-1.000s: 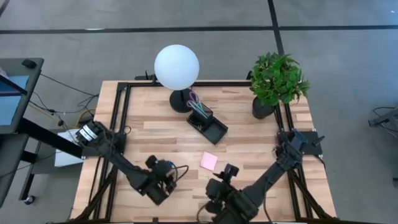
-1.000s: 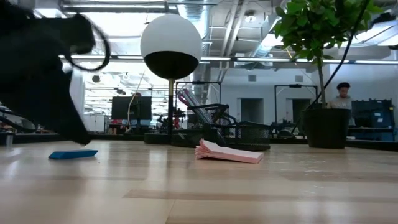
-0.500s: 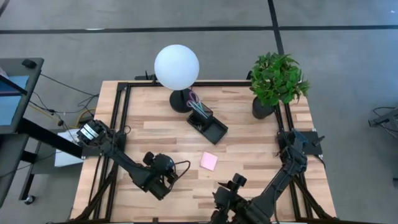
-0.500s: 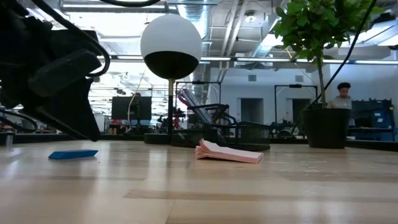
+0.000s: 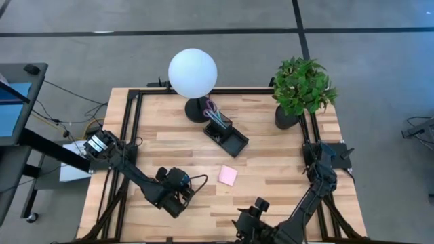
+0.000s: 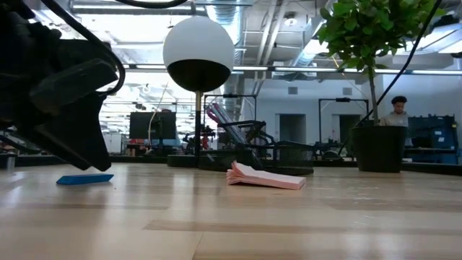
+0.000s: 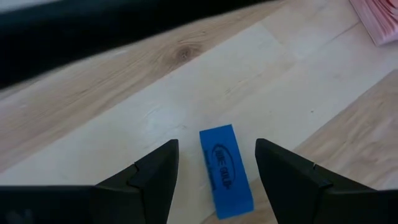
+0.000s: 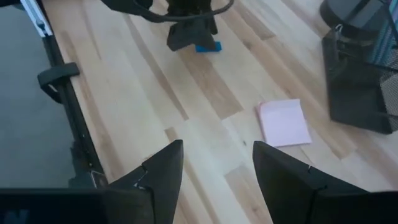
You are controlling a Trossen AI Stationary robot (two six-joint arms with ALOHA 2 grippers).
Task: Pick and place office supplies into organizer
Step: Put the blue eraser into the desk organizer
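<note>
Pale wooden planks make up the tabletop, framed by black rails, with grey floor around it and, in the low view, a bright open workshop beyond where a person stands far off at the right. Toward the upper middle of the high view sits the organizer, pens already standing in its taller section, just beside a globe lamp; a potted plant fills the upper right corner. Lower left of centre, the left gripper hangs low over the blue block, jaws spread wide with one finger on either side and neither touching it, which looks like lining up for a grasp. The pink sticky-note pad lies flat near the middle, well apart from the organizer, so both items are yet to be placed. The right gripper, jaws parted and empty, sits at the bottom edge of the high view, seemingly out of the way.
</note>
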